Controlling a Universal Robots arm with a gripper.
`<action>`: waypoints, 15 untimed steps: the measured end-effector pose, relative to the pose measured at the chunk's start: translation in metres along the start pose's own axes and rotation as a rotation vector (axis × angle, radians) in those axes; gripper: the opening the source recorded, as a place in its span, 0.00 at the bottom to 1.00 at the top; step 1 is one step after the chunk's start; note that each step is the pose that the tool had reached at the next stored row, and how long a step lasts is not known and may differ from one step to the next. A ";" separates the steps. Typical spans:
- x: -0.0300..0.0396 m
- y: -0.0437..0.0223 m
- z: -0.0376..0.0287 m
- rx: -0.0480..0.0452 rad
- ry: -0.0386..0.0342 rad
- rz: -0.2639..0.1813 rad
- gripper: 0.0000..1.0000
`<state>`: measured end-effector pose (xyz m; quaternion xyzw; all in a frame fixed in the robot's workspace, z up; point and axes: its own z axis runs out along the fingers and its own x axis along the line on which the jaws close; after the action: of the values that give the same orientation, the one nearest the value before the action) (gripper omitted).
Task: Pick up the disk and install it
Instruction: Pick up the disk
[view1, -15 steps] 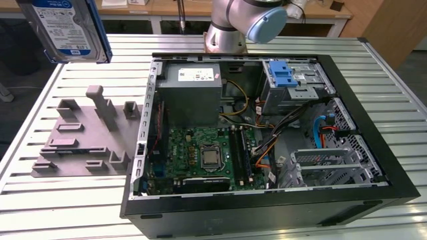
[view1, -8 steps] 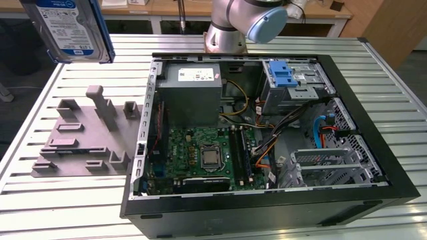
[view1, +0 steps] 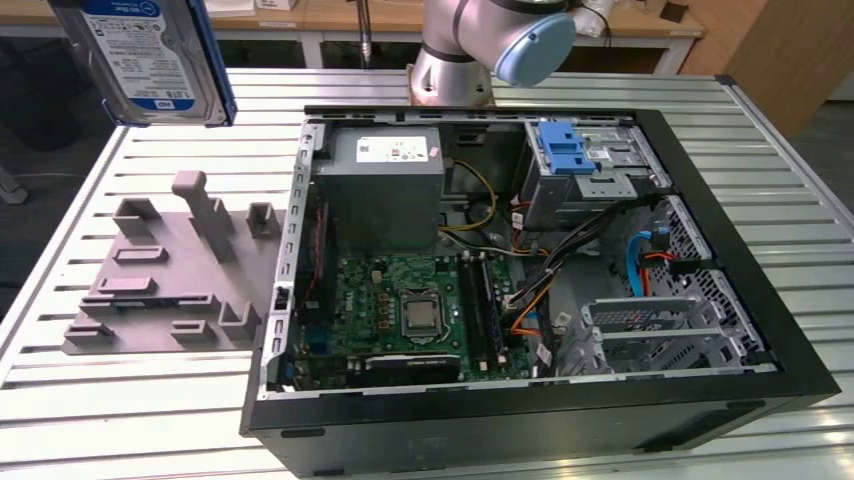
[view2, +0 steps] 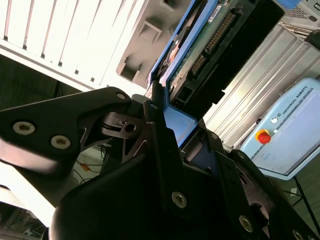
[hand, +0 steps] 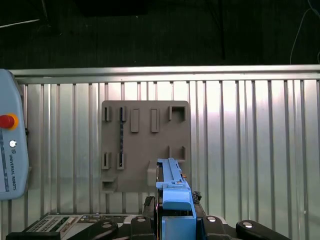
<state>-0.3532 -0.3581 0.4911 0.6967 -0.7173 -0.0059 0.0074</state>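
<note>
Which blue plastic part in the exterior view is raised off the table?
The caddy framing the disk, at the exterior view's upper left, clamped in the gripper; the blue latch sits inside the computer case.

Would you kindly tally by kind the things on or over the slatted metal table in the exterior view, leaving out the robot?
silver metal hard drive in blue plastic caddy: 1
grey plastic fixture plate with upright slots: 1
open black computer case: 1
Total: 3
</note>
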 end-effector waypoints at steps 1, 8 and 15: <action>0.0000 -0.0005 0.0000 0.0000 0.0000 0.000 0.36; -0.0001 -0.0043 -0.0001 0.0000 0.0000 0.000 0.36; -0.0002 -0.0082 -0.0002 0.0000 0.0000 0.000 0.36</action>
<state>-0.3449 -0.3581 0.4911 0.6967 -0.7173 -0.0059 0.0074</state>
